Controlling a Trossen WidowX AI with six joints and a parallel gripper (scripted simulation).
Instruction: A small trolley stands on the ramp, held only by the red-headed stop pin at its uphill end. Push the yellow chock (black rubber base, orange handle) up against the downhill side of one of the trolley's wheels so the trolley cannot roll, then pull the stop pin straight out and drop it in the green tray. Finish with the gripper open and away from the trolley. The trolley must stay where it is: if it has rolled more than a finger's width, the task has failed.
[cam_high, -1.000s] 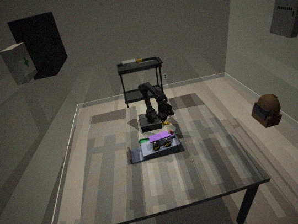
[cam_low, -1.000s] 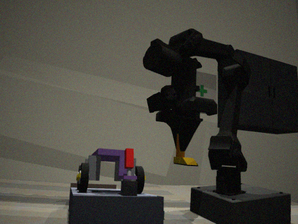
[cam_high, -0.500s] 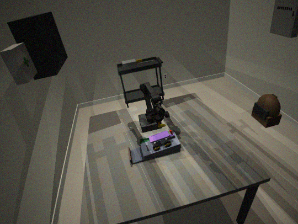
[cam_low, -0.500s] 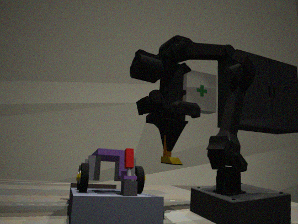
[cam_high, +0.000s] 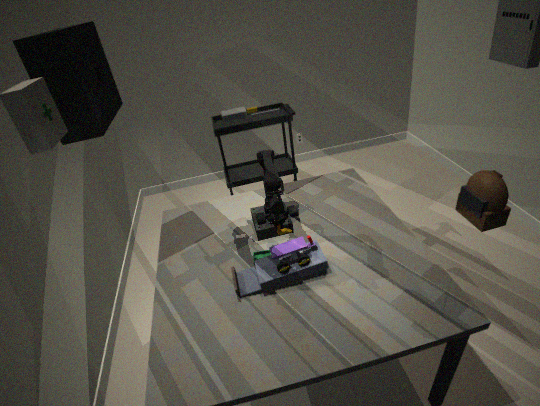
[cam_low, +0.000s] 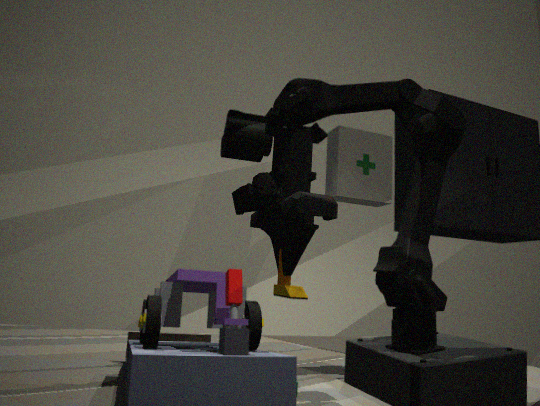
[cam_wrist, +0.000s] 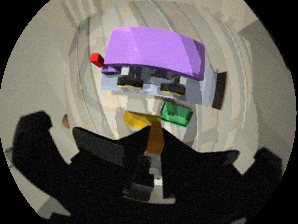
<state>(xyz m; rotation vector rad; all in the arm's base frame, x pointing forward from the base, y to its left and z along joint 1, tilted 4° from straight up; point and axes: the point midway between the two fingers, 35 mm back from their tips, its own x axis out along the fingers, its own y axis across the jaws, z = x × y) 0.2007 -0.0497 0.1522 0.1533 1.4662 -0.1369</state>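
My gripper (cam_high: 280, 227) (cam_low: 288, 272) (cam_wrist: 154, 129) is shut on the orange handle of the yellow chock (cam_high: 285, 231) (cam_low: 290, 291) (cam_wrist: 137, 120). The chock hangs in the air beside the ramp, on the robot's side, clear of the trolley; its rubber base is not discernible. The purple trolley (cam_high: 290, 247) (cam_low: 200, 275) (cam_wrist: 155, 50) stands on the grey-blue ramp (cam_high: 295, 278) (cam_low: 210, 380). The red-headed stop pin (cam_high: 309, 240) (cam_low: 234, 286) (cam_wrist: 97, 60) stands upright at its uphill end. The green tray (cam_high: 261, 255) (cam_wrist: 176, 114) lies beside the ramp on the robot's side and looks empty.
A brown end board (cam_high: 236, 281) (cam_low: 170, 337) (cam_wrist: 220, 90) stands across the ramp's low end. The robot's dark base (cam_low: 435, 375) is close to the ramp. A black shelf cart (cam_high: 254, 120) stands behind the table. Bands of light and shadow cross the scene.
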